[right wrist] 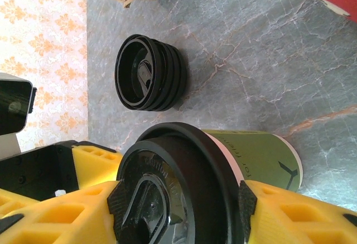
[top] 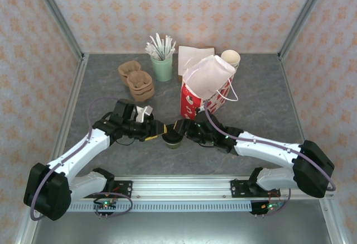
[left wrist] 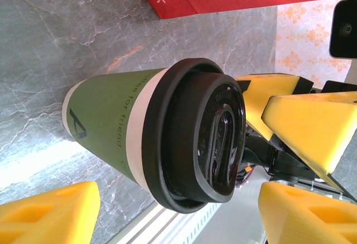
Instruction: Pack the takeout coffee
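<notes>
Standing upright on the table (top: 279,104) at near centre, just near of the red paper bag (top: 196,103), the takeout coffee (left wrist: 120,124) is a paper cup. Judged light and thin-walled, it will crush under a hard squeeze. Its black lid (right wrist: 167,194) looks stiffer but smooth, and may pop off if it bears the lift alone.

Right gripper (right wrist: 182,202): part open at the lid, not holding it.
Left gripper (top: 157,132): jaws apart, clear of the cup.
Preferred hold: the upper wall just below the lid.
Count: one bag, one coffee, one stack of spare lids (right wrist: 150,79).
</notes>
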